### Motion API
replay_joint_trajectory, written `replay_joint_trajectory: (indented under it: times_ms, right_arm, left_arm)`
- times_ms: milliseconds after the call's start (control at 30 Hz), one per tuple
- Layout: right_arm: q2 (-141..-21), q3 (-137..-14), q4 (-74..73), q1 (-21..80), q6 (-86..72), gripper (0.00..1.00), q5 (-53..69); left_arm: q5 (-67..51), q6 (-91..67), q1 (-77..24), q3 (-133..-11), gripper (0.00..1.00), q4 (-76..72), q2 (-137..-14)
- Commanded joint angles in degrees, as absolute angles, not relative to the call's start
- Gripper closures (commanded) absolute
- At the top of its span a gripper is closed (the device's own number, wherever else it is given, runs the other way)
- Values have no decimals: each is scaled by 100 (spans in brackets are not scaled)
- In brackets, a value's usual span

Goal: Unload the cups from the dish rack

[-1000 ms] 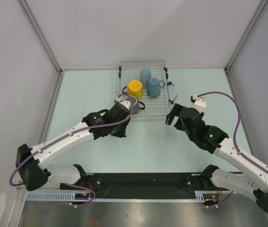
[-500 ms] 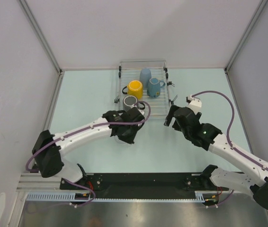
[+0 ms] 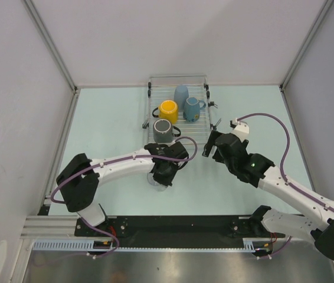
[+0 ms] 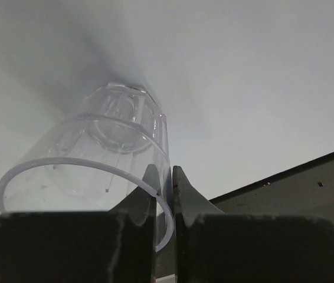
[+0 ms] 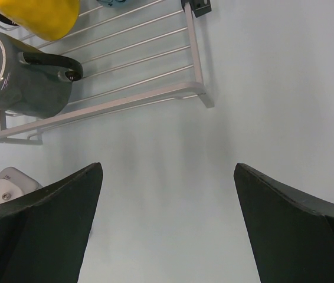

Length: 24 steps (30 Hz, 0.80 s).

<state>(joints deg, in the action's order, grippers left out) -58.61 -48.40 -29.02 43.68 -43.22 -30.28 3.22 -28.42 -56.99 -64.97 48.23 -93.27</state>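
left gripper clamped on clear glass tumbler rim | right gripper wide, empty, over counter near dish rack

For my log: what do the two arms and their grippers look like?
The left arm and right arm have white tubular links between bulky black joint housings. A purple cable loops along each. The right arm shows a small green light. The left gripper and right gripper have matte black wedge-shaped fingers. No lettering visible.
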Motion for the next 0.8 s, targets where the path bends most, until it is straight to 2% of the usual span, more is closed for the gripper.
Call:
replay_joint_trajectory:
  times_ms: [0, 67, 233, 267, 367, 500, 533, 633, 700, 767]
  right_arm:
    - [-5880, -4755, -2681, 4403, -4438, 0, -3032]
    - [-5880, -4729, -2663, 4403, -4439, 0, -3050]
    - [-5836, -4667, -2681, 4403, -4447, 0, -3120]
    - [-5819, -4658, -2672, 4395, -4439, 0, -3120]
    - [-5809, -4649, -2654, 4403, -4421, 0, -3111]
    - [-5792, -4676, -2698, 4412, -4482, 0, -3155]
    - [-5766, -4676, -2698, 4403, -4491, 0, -3164]
    - [-5696, -4667, -2733, 4421, -4518, 0, -3234]
    - [-5652, -4676, -2795, 4430, -4570, 0, -3278]
    - [-5555, -4667, -2874, 4456, -4588, 0, -3392]
  left_arm:
    - [-95, -2822, -5827, -6671, 100, 4623, -9597]
    - [-140, -2760, -5880, -6715, 99, 4632, -9694]
    - [-18, -2742, -5924, -6873, 77, 4676, -9651]
    - [139, -2760, -5915, -6899, 68, 4676, -9607]
    - [351, -2804, -5915, -7040, 52, 4746, -9457]
    - [650, -2909, -5915, -7154, 36, 4799, -9203]
    - [729, -2927, -5915, -7198, 26, 4808, -9150]
    - [1063, -2997, -5915, -7286, 5, 4843, -8843]
    - [1501, -3137, -5915, -7234, 0, 4790, -8457]
    - [1826, -3234, -5915, -7181, 0, 4668, -8158]
